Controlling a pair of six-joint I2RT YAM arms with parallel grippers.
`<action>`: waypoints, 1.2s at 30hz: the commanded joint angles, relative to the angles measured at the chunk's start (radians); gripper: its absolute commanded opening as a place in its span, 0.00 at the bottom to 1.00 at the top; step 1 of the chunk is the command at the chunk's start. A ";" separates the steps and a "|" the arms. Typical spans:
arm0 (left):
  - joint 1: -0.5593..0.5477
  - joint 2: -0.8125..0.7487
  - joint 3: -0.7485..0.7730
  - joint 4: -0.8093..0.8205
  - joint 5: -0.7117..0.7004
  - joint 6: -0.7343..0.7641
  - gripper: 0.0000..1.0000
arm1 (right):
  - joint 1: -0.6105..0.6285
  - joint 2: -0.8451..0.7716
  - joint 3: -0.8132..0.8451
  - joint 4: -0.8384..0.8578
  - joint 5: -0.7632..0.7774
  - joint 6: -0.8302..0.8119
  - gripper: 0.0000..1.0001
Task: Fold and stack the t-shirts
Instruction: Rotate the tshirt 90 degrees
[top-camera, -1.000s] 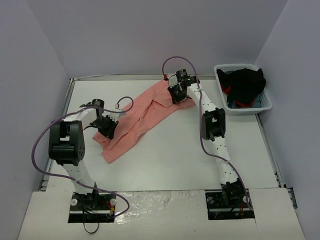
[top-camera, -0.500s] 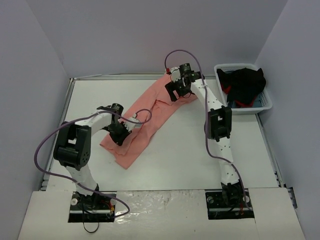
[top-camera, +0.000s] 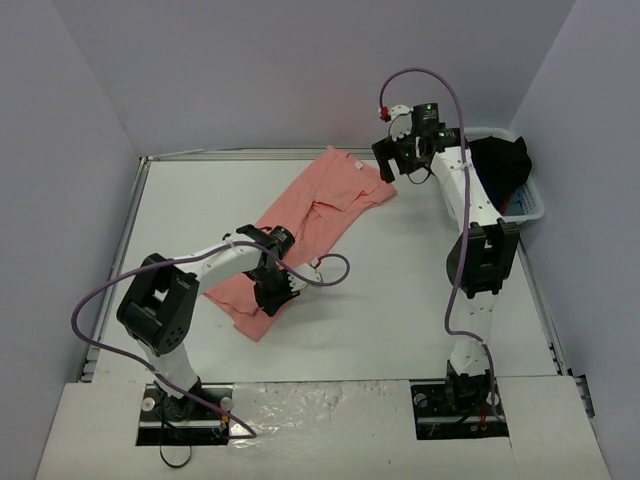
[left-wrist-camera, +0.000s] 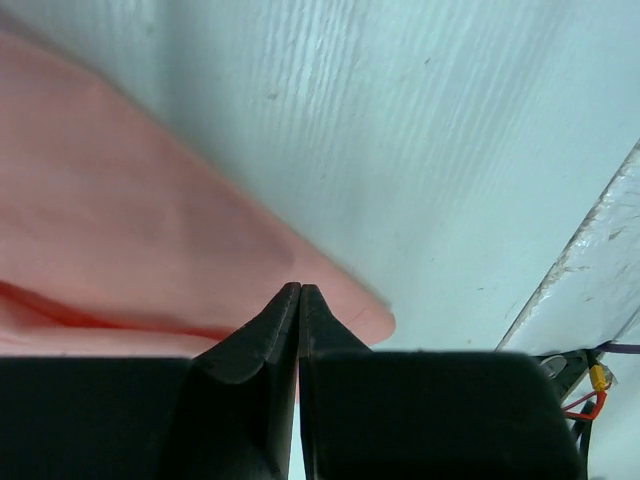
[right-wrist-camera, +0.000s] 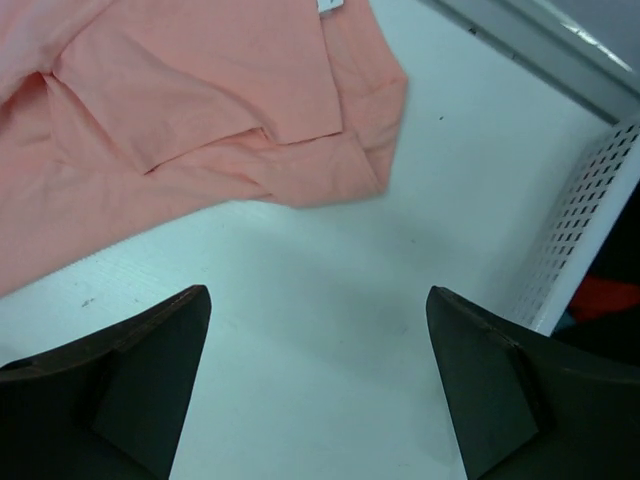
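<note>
The t-shirt (top-camera: 318, 205) lies roughly folded lengthwise with nothing stacked yet, the left gripper (left-wrist-camera: 300, 292) pinching its near hem, the right gripper (right-wrist-camera: 318, 295) released.

The left gripper (left-wrist-camera: 300, 296) fills the bottom of the view, its two black fingers (left-wrist-camera: 250, 345) pressed together so that their tips meet in a thin seam with no gap. Behind and to the left of the tips lies the salmon-pink t-shirt (left-wrist-camera: 120, 230), its edge running down from the upper left to a rounded corner just right of the fingertips. A darker crease crosses the cloth toward the fingers; whether any cloth is pinched between them cannot be told. The white table (left-wrist-camera: 400, 130) shows fine streaks. At the right edge runs a raised white ledge (left-wrist-camera: 600, 260), with a purple cable (left-wrist-camera: 622, 348), a yellow connector (left-wrist-camera: 597, 375) and a red wire (left-wrist-camera: 585, 406) below it.
</note>
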 joint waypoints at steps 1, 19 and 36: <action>-0.037 0.013 0.040 -0.037 0.005 -0.016 0.02 | 0.015 -0.071 -0.101 -0.024 -0.003 -0.018 0.85; 0.064 -0.167 -0.039 0.219 -0.093 -0.061 0.02 | 0.035 -0.133 -0.344 -0.018 -0.082 -0.040 0.87; 0.230 -0.088 -0.071 0.259 -0.168 0.007 0.02 | 0.098 -0.223 -0.634 0.035 -0.168 -0.088 0.94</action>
